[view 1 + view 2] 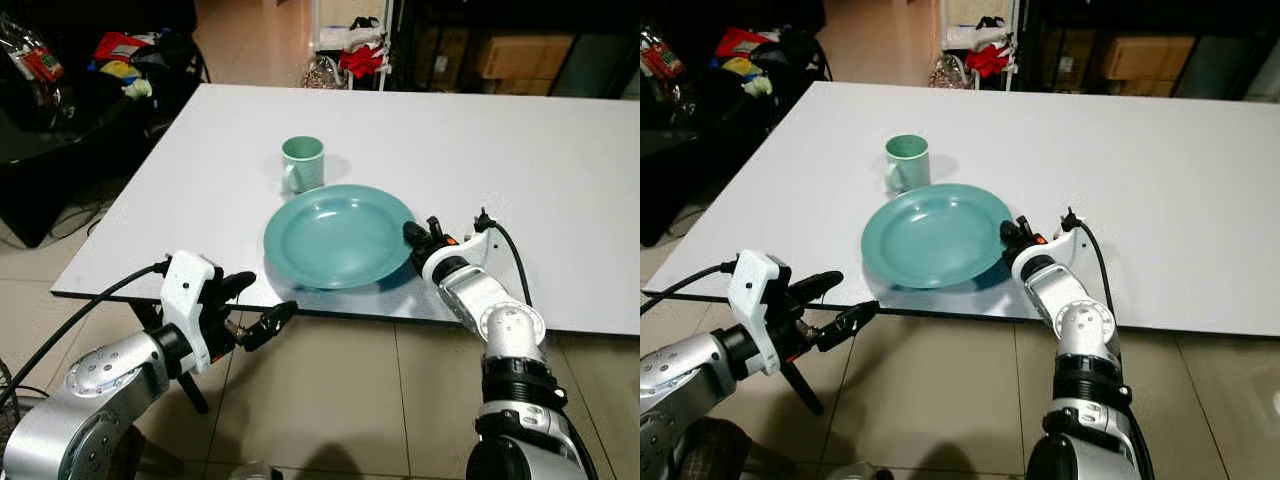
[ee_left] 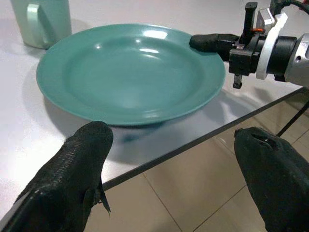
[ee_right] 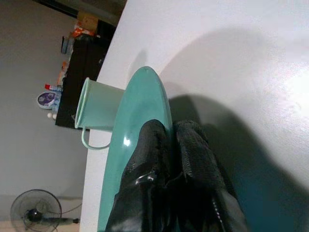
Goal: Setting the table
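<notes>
Right hand (image 1: 413, 236) pinching green plate (image 1: 338, 236) rim beside mug (image 1: 302, 163).

Head stereo pair looks down at the surface (image 1: 560, 160); both wrist cameras view the plate (image 2: 130, 72) closely, from opposite sides.

Bright, even indoor light; the white table (image 1: 560, 170) is almost washed out at right of frame. Soft glare streaks the plate (image 2: 130, 72), which casts a dark shadow. Upper corners fall dim; nearest fingers (image 2: 72, 174) are blurred
</notes>
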